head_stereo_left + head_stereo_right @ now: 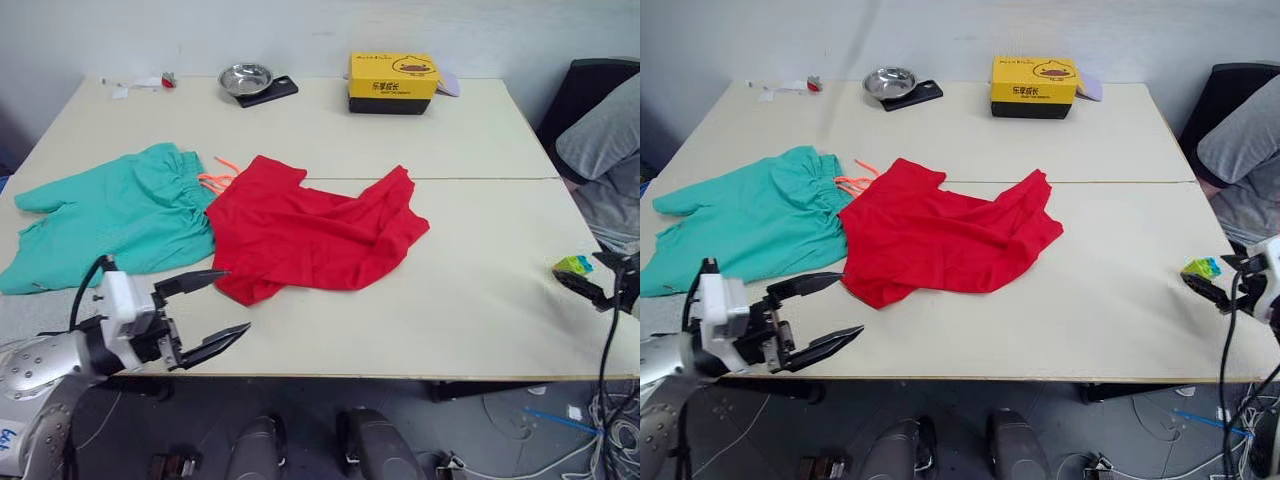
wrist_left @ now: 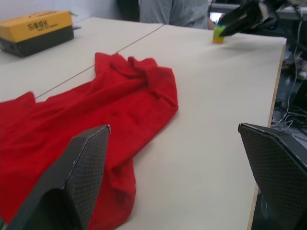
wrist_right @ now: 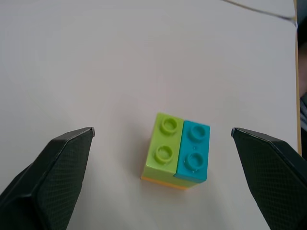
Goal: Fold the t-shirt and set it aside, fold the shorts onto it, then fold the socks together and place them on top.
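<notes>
The left gripper [image 1: 215, 312] has two black, pointed, textured fingers [image 2: 72, 177] on a white block, a silver wrist joint and a looping black cable.

Your left eye view cuts the shorts [image 1: 110, 215] off at its left edge; the t-shirt [image 1: 310, 232] overlaps their right side.
</notes>
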